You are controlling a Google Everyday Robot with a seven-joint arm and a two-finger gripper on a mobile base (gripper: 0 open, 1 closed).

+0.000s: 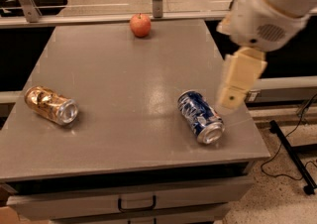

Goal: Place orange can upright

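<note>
The orange can (50, 105) lies on its side near the left edge of the grey table (124, 69), its silver top facing front-right. My gripper (231, 99) hangs from the cream arm at the right, above the table's right edge. It is just right of the blue and white can and far from the orange can. It holds nothing that I can see.
A blue and white can (200, 117) lies on its side at the front right. A red apple (140, 25) sits at the table's far edge. Metal posts and a glass rail stand behind the table. A drawer handle (136, 203) shows below the front edge, and cables lie on the floor at right.
</note>
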